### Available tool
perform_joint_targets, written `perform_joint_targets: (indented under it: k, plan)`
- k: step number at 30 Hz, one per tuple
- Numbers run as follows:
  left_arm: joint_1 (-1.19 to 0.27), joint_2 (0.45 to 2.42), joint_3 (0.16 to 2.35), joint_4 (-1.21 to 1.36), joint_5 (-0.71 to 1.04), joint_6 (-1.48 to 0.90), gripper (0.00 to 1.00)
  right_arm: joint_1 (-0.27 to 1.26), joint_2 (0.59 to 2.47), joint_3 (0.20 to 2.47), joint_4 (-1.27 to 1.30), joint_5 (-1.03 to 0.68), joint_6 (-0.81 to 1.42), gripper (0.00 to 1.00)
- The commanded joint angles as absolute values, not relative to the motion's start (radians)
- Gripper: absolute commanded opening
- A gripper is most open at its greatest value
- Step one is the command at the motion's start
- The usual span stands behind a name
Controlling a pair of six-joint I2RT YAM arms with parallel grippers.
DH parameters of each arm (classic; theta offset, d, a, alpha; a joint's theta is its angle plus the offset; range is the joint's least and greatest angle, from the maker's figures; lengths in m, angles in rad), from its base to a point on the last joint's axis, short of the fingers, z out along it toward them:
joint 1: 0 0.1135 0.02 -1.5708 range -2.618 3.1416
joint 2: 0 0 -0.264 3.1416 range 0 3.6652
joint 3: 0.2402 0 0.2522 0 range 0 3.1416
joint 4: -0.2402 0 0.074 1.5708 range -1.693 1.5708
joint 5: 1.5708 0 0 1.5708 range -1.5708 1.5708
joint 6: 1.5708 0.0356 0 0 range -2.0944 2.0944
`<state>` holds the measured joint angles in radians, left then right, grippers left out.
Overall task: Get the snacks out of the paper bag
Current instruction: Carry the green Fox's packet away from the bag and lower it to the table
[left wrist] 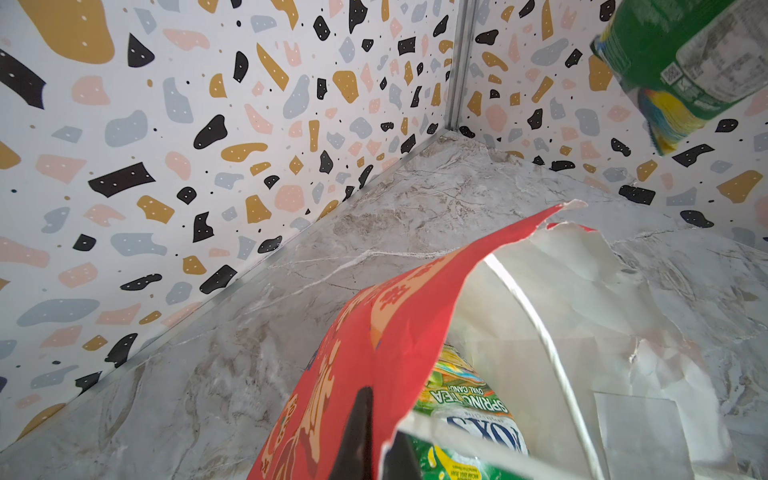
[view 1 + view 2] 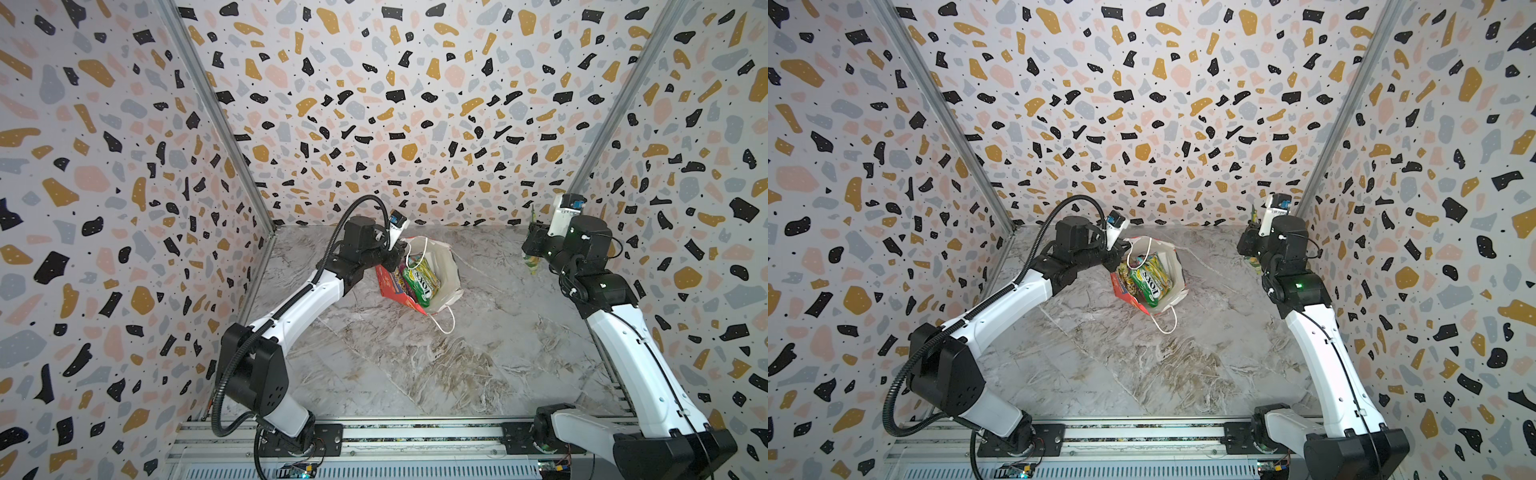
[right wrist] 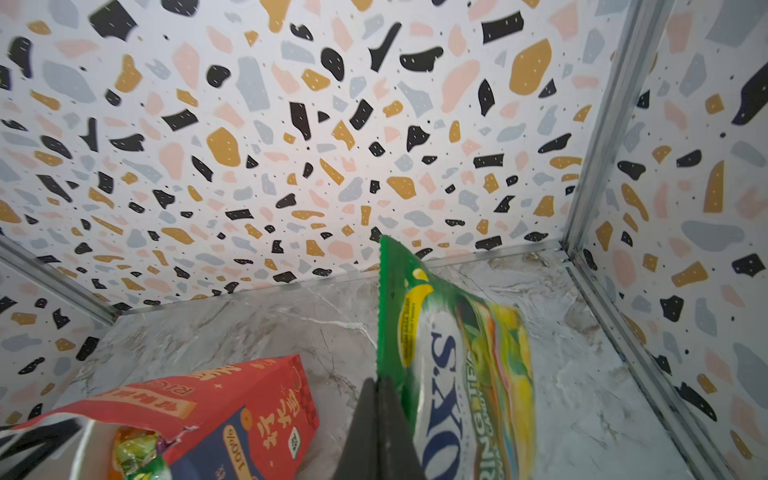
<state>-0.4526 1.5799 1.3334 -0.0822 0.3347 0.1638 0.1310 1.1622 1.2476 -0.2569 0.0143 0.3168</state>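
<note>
The left gripper (image 2: 395,254) (image 2: 1118,254) has its jaws closed narrow on the near red wall of the paper bag (image 2: 445,270) (image 2: 1174,266), pinching the paper at the rim; in the left wrist view the two black jaws sit on either side of that red wall (image 1: 374,332), one outside and one inside, with nothing else between them. The bag stands on the desk (image 2: 415,365) toward the back and a little left of the middle, leaning, its mouth pulled open and its rim torn and crumpled. One white cord handle (image 2: 444,325) trails out over the desk in front of it. Inside the bag lie the snacks (image 2: 419,280) (image 2: 1148,279) (image 1: 465,399): a green packet marked FOX'S lies uppermost, with a purple and orange one pressed against the red wall beside it. The right gripper (image 2: 534,243) (image 2: 1250,245) (image 3: 376,388) is well apart from the bag, up near the back right corner, with its jaws shut tight on the serrated edge of another green FOX'S packet (image 3: 457,374) (image 2: 532,262) (image 1: 673,54). That packet hangs from the jaws above the desk, touching nothing else that can be seen.
</note>
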Motion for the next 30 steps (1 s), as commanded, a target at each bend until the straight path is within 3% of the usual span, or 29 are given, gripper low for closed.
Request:
perform_joint_targets:
  k: [1,13,22,30]
  plan:
    - [-0.449,1.529,1.324,-0.003,0.34,0.163,0.0,0.083,1.18,1.166,-0.105,-0.045,0.34,0.0]
    - [-0.449,1.54,1.314,0.013,0.333,0.164,0.0,-0.026,1.261,0.911,0.146,-0.006,0.41,0.0]
    - [-0.448,1.55,1.316,0.017,0.334,0.161,0.0,-0.035,1.343,0.942,0.106,0.167,0.401,0.0]
    - [-0.448,1.55,1.315,0.017,0.328,0.164,0.0,-0.037,1.443,0.949,0.153,0.167,0.406,0.0]
